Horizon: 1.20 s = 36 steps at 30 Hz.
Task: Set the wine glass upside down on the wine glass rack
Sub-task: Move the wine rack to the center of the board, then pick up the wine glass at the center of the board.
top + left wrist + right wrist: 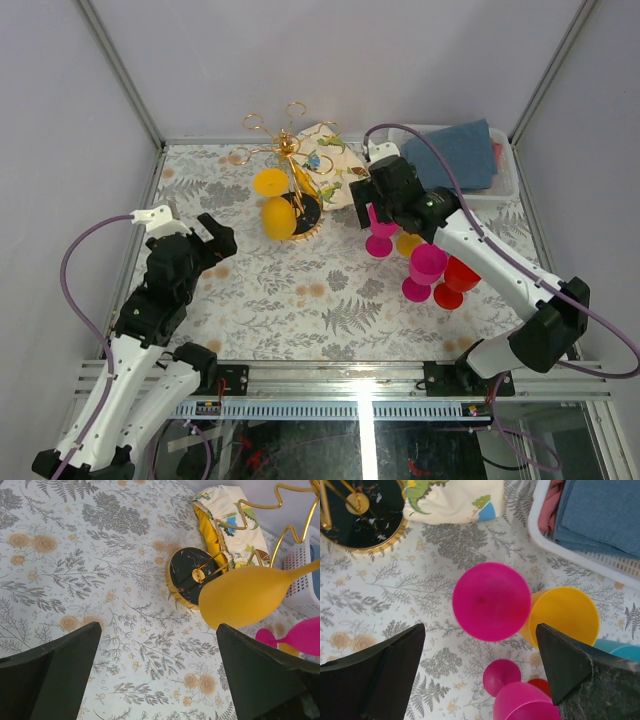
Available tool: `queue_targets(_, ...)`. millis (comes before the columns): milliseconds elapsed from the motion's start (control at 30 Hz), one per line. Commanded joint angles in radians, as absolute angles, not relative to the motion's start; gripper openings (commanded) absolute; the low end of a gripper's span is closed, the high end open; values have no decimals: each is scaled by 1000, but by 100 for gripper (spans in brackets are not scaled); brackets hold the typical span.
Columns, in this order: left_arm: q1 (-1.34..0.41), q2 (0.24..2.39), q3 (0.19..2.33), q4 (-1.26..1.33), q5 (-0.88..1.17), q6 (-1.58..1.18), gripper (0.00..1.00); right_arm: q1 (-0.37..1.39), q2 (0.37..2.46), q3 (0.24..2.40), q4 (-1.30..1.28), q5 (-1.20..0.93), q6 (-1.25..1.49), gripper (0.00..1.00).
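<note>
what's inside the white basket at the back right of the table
A folded blue cloth fills most of the basket, with a pinkish-red cloth tucked beside it. Whatever lies under them, and the basket's floor, is covered.

1 wine glass (pixel 278 217) hangs on the wine glass rack (pixel 290 150); other glasses (pixel 428 262) cluster to its right, before a bin (pixel 507 175).

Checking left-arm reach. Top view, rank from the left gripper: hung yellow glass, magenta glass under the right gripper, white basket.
From the left gripper:
1. The yellow wine glass, hanging on the rack, centre-left.
2. The magenta wine glass, under the right gripper, right of centre.
3. The white basket, far right corner.
</note>
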State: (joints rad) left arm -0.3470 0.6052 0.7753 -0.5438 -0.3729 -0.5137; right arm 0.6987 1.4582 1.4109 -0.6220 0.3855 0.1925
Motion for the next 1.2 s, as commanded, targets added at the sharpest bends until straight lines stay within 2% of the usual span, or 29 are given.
queue_targets(0, -350, 576, 753, -458, -326, -446, 100, 626, 1477, 1466, -516, 311, 162, 99)
queue_targets(367, -350, 557, 745, -460, -321, -436, 100, 538, 1613, 1536, -556, 183, 191, 99)
queue_targets(1167, -350, 578, 746, -457, -301, -428, 100, 513, 1659, 1429, -574, 124, 226, 99)
